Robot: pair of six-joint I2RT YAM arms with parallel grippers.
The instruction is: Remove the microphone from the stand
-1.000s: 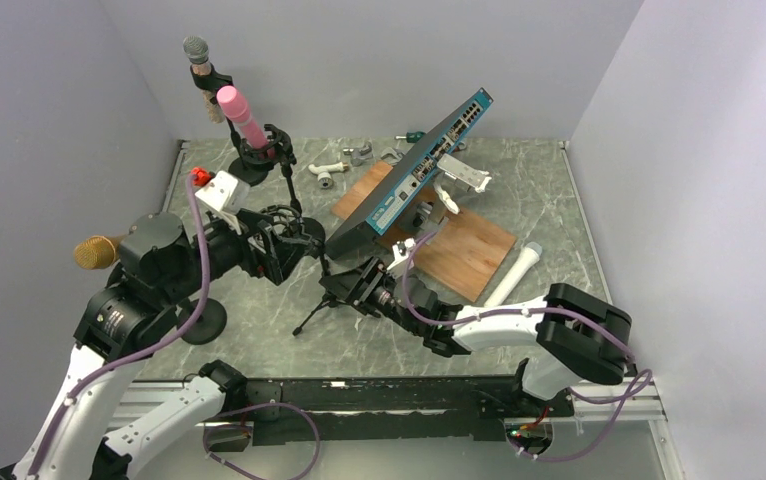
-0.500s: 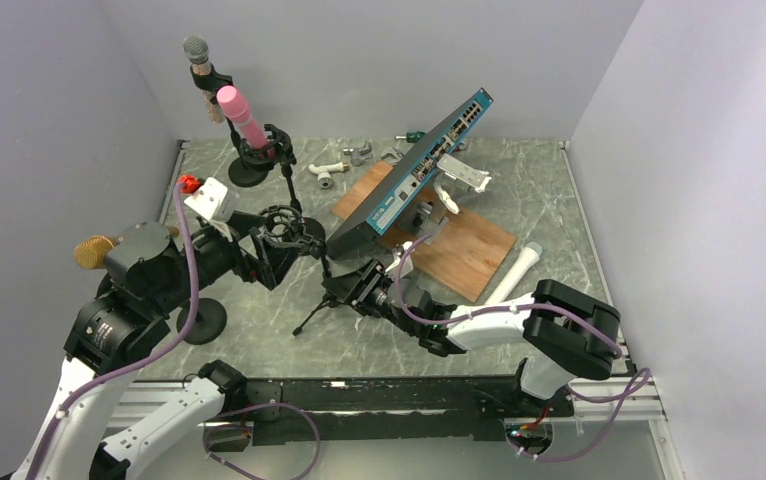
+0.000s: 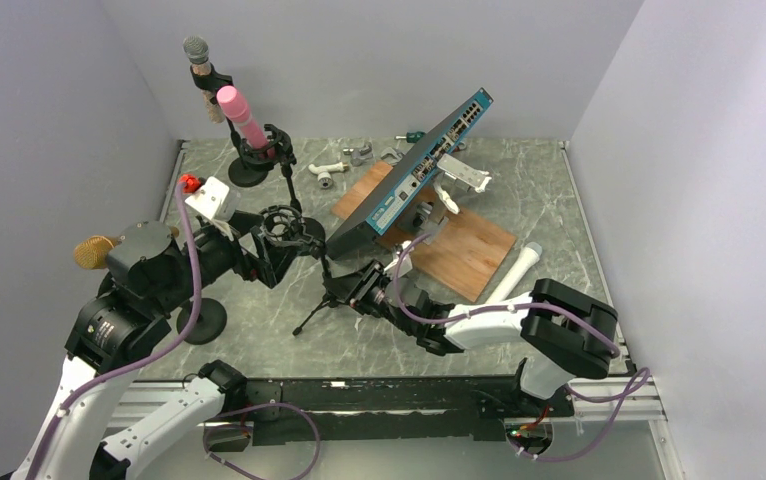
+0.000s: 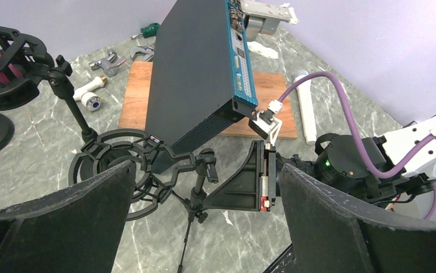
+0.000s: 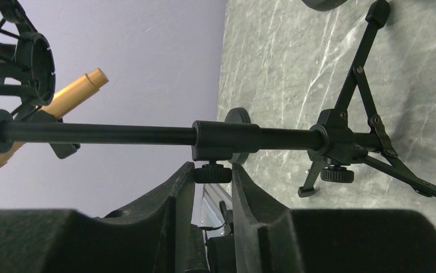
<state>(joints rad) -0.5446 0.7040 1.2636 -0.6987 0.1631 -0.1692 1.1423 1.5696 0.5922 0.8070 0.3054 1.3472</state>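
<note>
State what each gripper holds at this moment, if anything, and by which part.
The right gripper pinches the tripod stand by the small knob under its pole collar. The left gripper is open and holds nothing.

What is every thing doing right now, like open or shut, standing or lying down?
left gripper: open, holding nothing.
right gripper: shut on the tripod stand, at its pole knob.
tripod stand: legs on the table, shock mount empty.
pink microphone: seated in its stand, tilted.
white microphone: lying flat.
network switch: tilted, one end raised.
</note>
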